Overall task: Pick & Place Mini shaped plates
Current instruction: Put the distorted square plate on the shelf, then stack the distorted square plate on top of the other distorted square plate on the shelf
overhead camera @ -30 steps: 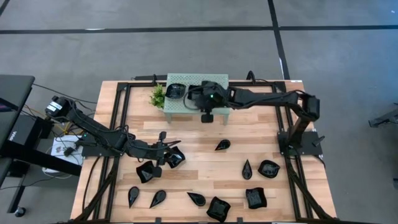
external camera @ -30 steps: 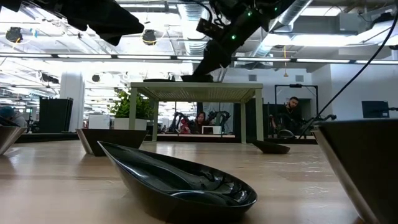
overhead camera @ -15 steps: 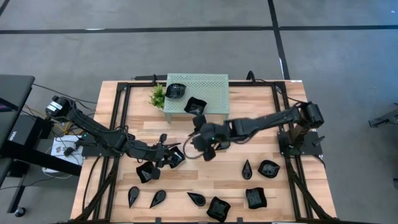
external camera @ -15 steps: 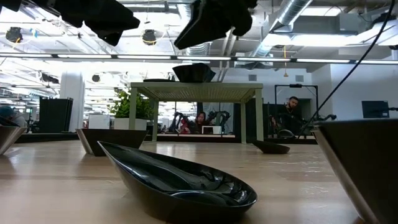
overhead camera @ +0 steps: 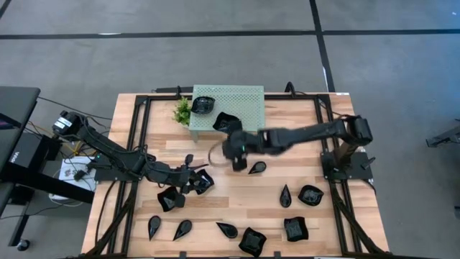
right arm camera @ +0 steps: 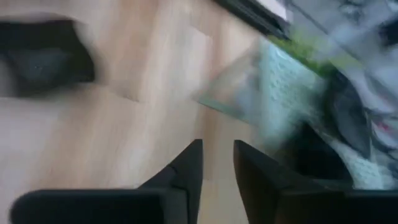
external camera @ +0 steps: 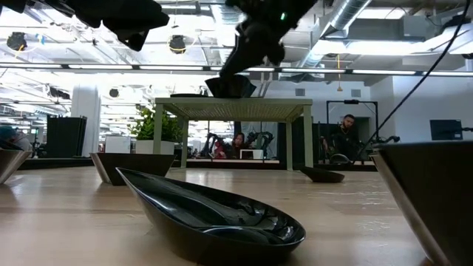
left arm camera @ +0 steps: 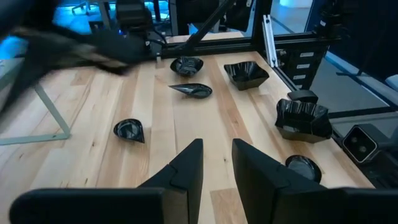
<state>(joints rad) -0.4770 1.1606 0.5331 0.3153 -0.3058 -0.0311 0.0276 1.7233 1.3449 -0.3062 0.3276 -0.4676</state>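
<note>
Several glossy black mini plates lie on the wooden table: a teardrop one [overhead camera: 257, 167] and others along the near edge [overhead camera: 251, 241]. A roundish plate [overhead camera: 203, 105] and a square plate [overhead camera: 227, 122] sit on the mint-green perforated stand [overhead camera: 244, 97]; the low view shows the square one on its top [external camera: 230, 86]. My right gripper [overhead camera: 231, 151] hovers just in front of the stand, open by a narrow gap [right arm camera: 217, 155] and empty. My left gripper [overhead camera: 195, 173] hangs over plates at the table's left, also narrowly open [left arm camera: 217, 155] and empty.
A small green plant [overhead camera: 183, 111] stands at the stand's left end. Black frame rails [overhead camera: 140, 137] run along the table's sides. Bare wood [overhead camera: 287, 155] lies between the stand and the near row of plates. A large leaf-shaped plate [external camera: 214, 218] fills the low view's foreground.
The right gripper left the square plate sitting on the stand and pulled away toward the near edge. It then swung back a little toward the stand. The left arm kept still.
</note>
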